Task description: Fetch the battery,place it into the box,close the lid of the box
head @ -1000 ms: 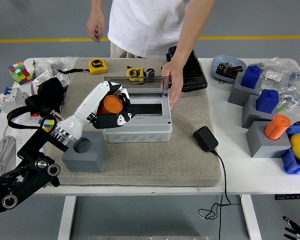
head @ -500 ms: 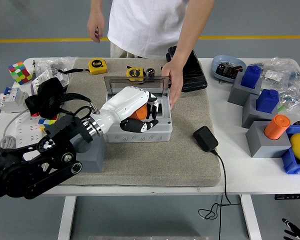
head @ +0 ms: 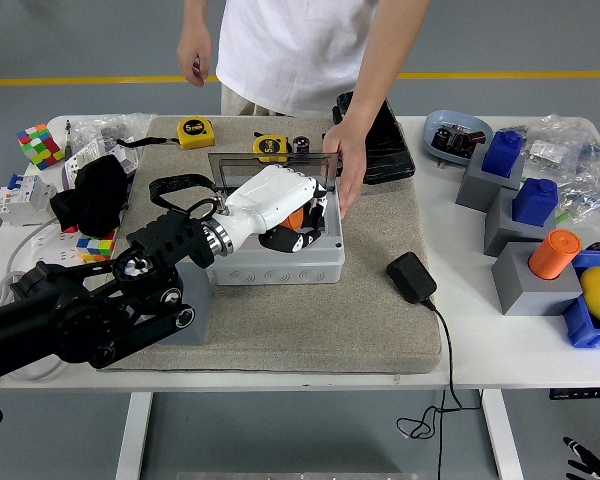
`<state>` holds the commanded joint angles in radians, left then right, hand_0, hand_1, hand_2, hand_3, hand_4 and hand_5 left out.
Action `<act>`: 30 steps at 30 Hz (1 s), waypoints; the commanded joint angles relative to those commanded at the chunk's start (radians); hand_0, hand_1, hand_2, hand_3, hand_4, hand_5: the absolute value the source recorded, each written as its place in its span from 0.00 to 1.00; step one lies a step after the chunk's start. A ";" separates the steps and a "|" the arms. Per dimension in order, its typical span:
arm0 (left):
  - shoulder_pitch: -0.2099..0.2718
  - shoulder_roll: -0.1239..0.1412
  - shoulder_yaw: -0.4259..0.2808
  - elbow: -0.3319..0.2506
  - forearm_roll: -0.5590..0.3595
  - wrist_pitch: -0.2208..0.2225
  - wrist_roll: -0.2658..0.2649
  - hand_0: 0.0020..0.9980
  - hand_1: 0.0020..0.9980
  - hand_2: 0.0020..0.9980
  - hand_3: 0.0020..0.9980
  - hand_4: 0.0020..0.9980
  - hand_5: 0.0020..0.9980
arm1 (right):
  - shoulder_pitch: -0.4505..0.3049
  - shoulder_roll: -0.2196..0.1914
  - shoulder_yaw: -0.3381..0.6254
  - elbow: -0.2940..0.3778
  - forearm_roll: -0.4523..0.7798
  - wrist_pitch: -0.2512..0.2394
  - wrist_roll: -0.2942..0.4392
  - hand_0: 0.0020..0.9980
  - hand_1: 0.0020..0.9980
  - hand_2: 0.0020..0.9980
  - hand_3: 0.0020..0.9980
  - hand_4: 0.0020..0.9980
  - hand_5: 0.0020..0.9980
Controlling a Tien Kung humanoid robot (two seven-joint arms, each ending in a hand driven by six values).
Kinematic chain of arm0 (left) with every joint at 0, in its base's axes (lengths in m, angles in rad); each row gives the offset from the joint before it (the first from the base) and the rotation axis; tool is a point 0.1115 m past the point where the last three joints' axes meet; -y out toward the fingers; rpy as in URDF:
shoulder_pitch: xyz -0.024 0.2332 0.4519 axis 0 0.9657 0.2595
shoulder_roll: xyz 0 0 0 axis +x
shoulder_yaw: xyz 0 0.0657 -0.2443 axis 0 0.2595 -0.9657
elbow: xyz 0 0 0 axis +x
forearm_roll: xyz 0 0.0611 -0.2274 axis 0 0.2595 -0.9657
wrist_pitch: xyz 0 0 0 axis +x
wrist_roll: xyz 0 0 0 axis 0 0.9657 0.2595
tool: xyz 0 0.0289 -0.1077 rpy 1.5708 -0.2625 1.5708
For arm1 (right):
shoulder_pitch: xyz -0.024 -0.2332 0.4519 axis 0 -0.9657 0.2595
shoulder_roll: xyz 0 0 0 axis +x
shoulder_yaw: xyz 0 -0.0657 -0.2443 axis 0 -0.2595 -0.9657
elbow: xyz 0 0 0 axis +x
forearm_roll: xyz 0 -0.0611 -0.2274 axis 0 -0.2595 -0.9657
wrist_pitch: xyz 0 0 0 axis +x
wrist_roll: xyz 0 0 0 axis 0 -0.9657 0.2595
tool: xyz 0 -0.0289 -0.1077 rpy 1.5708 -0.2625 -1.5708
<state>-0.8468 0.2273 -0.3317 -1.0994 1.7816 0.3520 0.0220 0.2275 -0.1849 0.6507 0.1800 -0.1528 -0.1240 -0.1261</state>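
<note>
Battery held inside the open box, ready to be set down

Head view: the left hand [head: 285, 210] reaches in from the table's left edge and sits inside the grey box [head: 280, 262] near the middle of the beige mat [head: 380, 320], its fingers clenched around the orange battery [head: 294, 215], of which only a sliver shows under the white palm. The clear lid [head: 270, 165] stands upright at the box's far edge, and a person's hand [head: 346, 165] rests at the box's far right corner, apparently steadying it. To do this well, lower the battery until it rests on the box floor, loosen the fingers gently, then lift straight up so nothing snags the lid. Only the fingertips of the right hand are in view.
</note>
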 joint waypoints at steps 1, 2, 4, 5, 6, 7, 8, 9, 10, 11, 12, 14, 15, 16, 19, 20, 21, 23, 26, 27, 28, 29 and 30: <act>-0.003 -0.006 -0.001 0.009 -0.002 -0.001 0.002 0.15 0.16 0.27 0.35 0.67 0.00 | 0.000 0.000 -0.001 0.000 0.001 0.000 0.000 0.63 0.69 0.67 0.55 0.91 0.48; -0.008 -0.013 -0.001 0.022 -0.005 0.000 0.003 0.15 0.16 0.27 0.35 0.67 0.00 | 0.001 -0.001 -0.004 0.000 0.004 0.000 0.001 0.63 0.69 0.67 0.55 0.91 0.48; -0.017 -0.026 0.000 0.049 -0.011 0.000 0.006 0.15 0.16 0.27 0.35 0.67 0.00 | 0.001 -0.001 -0.005 0.000 0.003 0.000 0.001 0.63 0.69 0.67 0.55 0.91 0.48; -0.020 -0.031 0.002 0.060 -0.014 -0.001 0.007 0.15 0.16 0.27 0.35 0.67 0.00 | 0.002 -0.001 -0.006 0.000 0.004 -0.001 0.001 0.63 0.69 0.67 0.55 0.91 0.48; -0.025 -0.037 0.004 0.073 -0.018 -0.001 0.007 0.15 0.17 0.27 0.38 0.67 0.00 | 0.003 -0.001 -0.009 0.000 0.005 -0.001 0.001 0.63 0.69 0.67 0.55 0.91 0.48; -0.028 -0.041 0.006 0.082 -0.020 -0.001 0.008 0.15 0.17 0.27 0.38 0.67 0.00 | 0.003 -0.001 -0.012 0.000 0.007 -0.001 0.001 0.63 0.69 0.67 0.55 0.91 0.48; -0.030 -0.044 0.008 0.088 -0.022 0.000 0.008 0.15 0.17 0.27 0.38 0.67 0.00 | 0.004 -0.001 -0.013 0.000 0.008 -0.001 0.002 0.63 0.69 0.67 0.55 0.91 0.48; -0.033 -0.048 0.013 0.096 -0.023 -0.001 0.010 0.15 0.17 0.27 0.38 0.67 0.00 | 0.004 -0.001 -0.015 0.000 0.009 -0.001 0.002 0.63 0.69 0.67 0.55 0.91 0.48; -0.035 -0.051 0.016 0.101 -0.024 -0.001 0.011 0.15 0.17 0.27 0.38 0.67 0.00 | 0.005 -0.002 -0.016 0.000 0.011 -0.001 0.002 0.63 0.69 0.67 0.55 0.91 0.48; -0.036 -0.054 0.020 0.106 -0.025 -0.003 0.013 0.15 0.17 0.27 0.38 0.67 0.00 | 0.005 -0.002 -0.017 0.000 0.012 0.000 0.002 0.63 0.69 0.67 0.55 0.91 0.48; -0.037 -0.056 0.021 0.109 -0.027 -0.004 0.014 0.16 0.20 0.29 0.44 0.68 0.00 | 0.005 -0.002 -0.017 0.000 0.013 0.000 0.002 0.63 0.69 0.67 0.55 0.91 0.48; -0.036 -0.059 0.023 0.112 -0.029 -0.006 0.014 0.16 0.20 0.29 0.44 0.68 0.00 | 0.005 -0.002 -0.018 0.000 0.015 0.001 0.003 0.63 0.69 0.67 0.55 0.91 0.48; -0.036 -0.059 0.024 0.111 -0.029 -0.008 0.015 0.16 0.20 0.29 0.44 0.68 0.00 | 0.005 -0.002 -0.018 0.000 0.015 0.001 0.004 0.63 0.69 0.67 0.55 0.91 0.48; -0.036 -0.060 0.024 0.111 -0.029 -0.010 0.017 0.16 0.20 0.29 0.44 0.68 0.00 | 0.005 -0.002 -0.018 0.000 0.015 0.001 0.004 0.63 0.69 0.67 0.55 0.91 0.48; -0.035 -0.059 0.028 0.108 -0.015 -0.009 0.021 0.24 0.38 0.41 0.53 0.79 0.00 | 0.005 -0.002 -0.013 0.000 0.010 0.002 0.002 0.63 0.69 0.67 0.55 0.91 0.48; -0.035 -0.059 0.029 0.108 -0.012 -0.008 0.023 0.24 0.38 0.41 0.53 0.79 0.00 | 0.005 -0.002 -0.012 0.000 0.009 0.002 0.001 0.63 0.69 0.67 0.55 0.91 0.48; -0.034 -0.059 0.028 0.108 -0.015 -0.008 0.021 0.24 0.38 0.41 0.53 0.79 0.00 | 0.005 -0.002 -0.013 0.000 0.009 0.002 0.001 0.63 0.69 0.67 0.55 0.91 0.48; -0.034 -0.059 0.027 0.110 -0.015 -0.008 0.019 0.24 0.38 0.41 0.53 0.79 0.00 | 0.005 -0.002 -0.012 0.000 0.006 0.002 0.000 0.63 0.69 0.67 0.55 0.91 0.48; -0.033 -0.059 0.027 0.113 -0.018 -0.003 0.008 0.38 0.51 0.53 0.58 0.97 0.00 | 0.005 -0.001 -0.016 0.000 0.008 0.001 0.001 0.63 0.69 0.67 0.55 0.91 0.48; -0.033 -0.059 0.027 0.114 -0.017 -0.002 0.004 0.38 0.51 0.53 0.58 0.97 0.00 | 0.005 -0.001 -0.015 0.000 0.007 0.001 0.001 0.63 0.69 0.67 0.55 0.91 0.48; -0.032 -0.059 0.027 0.115 -0.021 -0.001 -0.003 0.38 0.51 0.53 0.58 0.97 0.00 | 0.005 0.000 -0.015 0.000 0.006 0.001 0.001 0.63 0.69 0.67 0.55 0.91 0.48; -0.032 -0.059 0.027 0.116 -0.026 -0.002 -0.007 0.38 0.51 0.53 0.58 0.97 0.00 | 0.004 0.000 -0.015 0.000 0.006 0.001 0.001 0.63 0.69 0.67 0.55 0.91 0.48; -0.031 -0.058 0.027 0.116 -0.027 -0.004 -0.007 0.50 0.65 0.66 0.71 1.00 0.00 | 0.004 0.000 -0.014 0.000 0.005 0.001 0.001 0.63 0.69 0.67 0.55 0.91 0.48</act>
<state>-0.8783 0.1690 -0.3042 -0.9838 1.7545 0.3483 0.0151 0.2315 -0.1848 0.6362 0.1800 -0.1480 -0.1228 -0.1251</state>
